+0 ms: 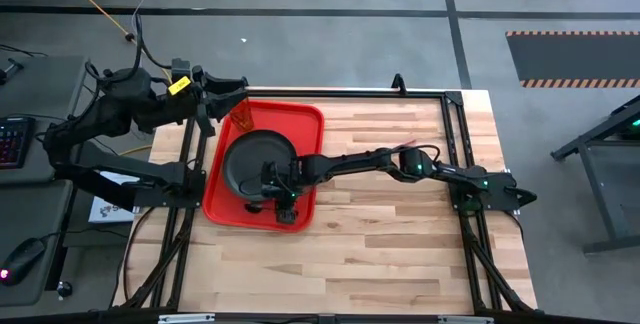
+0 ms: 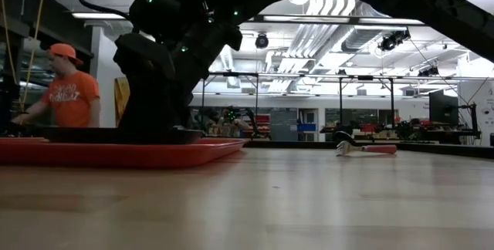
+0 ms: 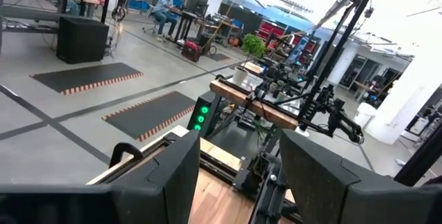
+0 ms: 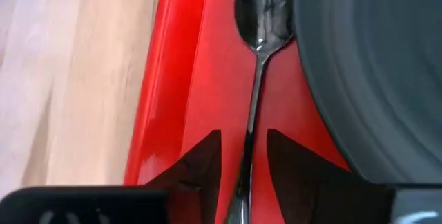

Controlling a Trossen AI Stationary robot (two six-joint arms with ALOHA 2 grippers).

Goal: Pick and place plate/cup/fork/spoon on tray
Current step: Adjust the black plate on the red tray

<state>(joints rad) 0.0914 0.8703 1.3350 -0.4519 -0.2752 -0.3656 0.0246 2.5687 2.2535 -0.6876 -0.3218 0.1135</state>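
The red tray [image 1: 303, 124] lies at the table's left. The dark plate [image 1: 250, 159] sits on it, and the amber cup [image 1: 242, 117] stands at its far left corner. The dark spoon [image 4: 261, 16] lies flat on the tray floor between the plate [image 4: 373, 65] and the tray's raised edge [image 4: 155, 113]. My right gripper [image 4: 243, 141] is low over the tray's near side, also seen in the high view [image 1: 280, 197]. It is open, one finger on each side of the spoon's handle, apart from it. The fork [image 1: 406, 145] lies on the wood beside the right arm. My left gripper [image 3: 242, 148] is open and empty at the tray's far left.
Bare wood [image 1: 400, 234] stretches to the right of and nearer than the tray. In the low view the fork [image 2: 367, 149] lies on the table farther back. A person in an orange shirt [image 2: 71, 92] stands beyond the table. A black frame [image 1: 455, 104] borders the tabletop.
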